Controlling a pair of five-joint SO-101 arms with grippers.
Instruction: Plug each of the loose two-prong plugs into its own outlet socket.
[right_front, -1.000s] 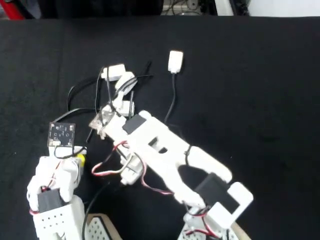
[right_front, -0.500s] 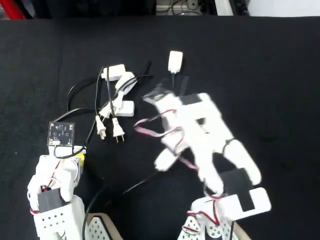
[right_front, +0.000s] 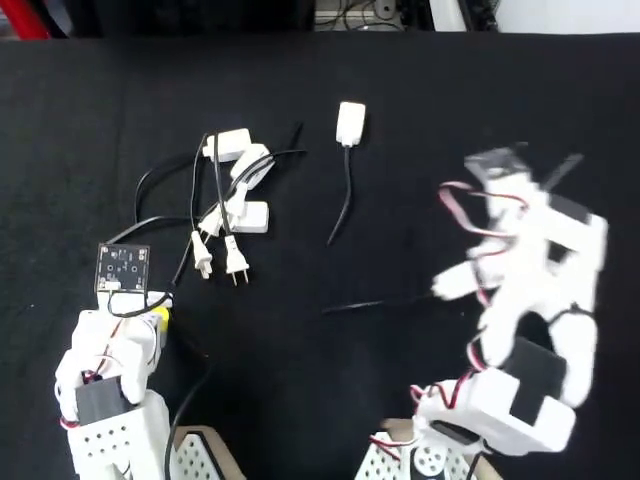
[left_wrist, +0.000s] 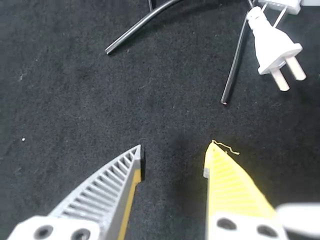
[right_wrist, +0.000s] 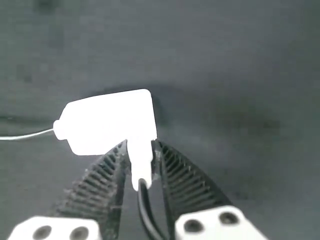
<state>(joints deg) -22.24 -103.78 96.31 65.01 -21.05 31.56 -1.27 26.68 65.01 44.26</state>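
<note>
The right arm (right_front: 530, 260) swung rightward over the black cloth (right_front: 480, 90), fingers (right_wrist: 175, 175) clamping a white plug (right_wrist: 107, 122) (left fingers (left_wrist: 227, 175) apart).

My left arm (right_front: 105, 375) and right arm (right_front: 530, 300) are white, with black motors and red wires; my left end effector (left_wrist: 174, 152) is ribbed grey and yellow, my right end effector (right_wrist: 140, 147) ribbed dark.

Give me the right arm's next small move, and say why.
Probably lower the right hand and set its white connector down on the black cloth. The hand is shut on the connector's neck, apparently off the cloth, and its black cable runs off across the table.
</note>
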